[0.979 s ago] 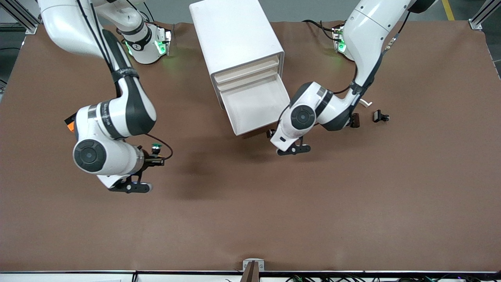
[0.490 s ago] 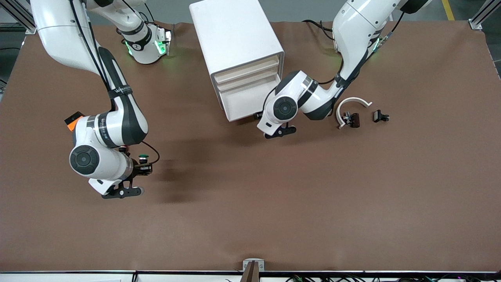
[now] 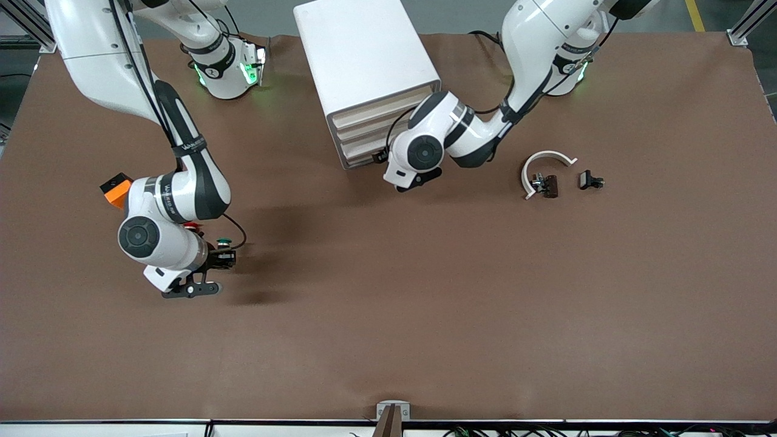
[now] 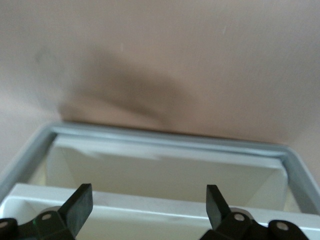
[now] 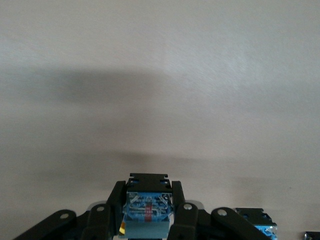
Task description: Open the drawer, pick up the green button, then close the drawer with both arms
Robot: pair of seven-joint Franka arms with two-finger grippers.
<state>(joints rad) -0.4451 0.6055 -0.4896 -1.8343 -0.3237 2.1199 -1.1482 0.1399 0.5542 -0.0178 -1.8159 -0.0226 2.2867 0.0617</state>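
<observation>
I find my right gripper [image 3: 227, 258], low at frame left, clenched on the button [image 3: 224, 243], while my left gripper [image 3: 383, 156], jaws spread, presses the drawer [image 3: 364, 149] front nearly shut at upper centre.

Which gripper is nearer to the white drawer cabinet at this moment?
Left. The left gripper, jaws open, is right at the white drawer cabinet's front, at the drawer. The right gripper is well away toward the right arm's end of the table, shut on the green button.
</observation>
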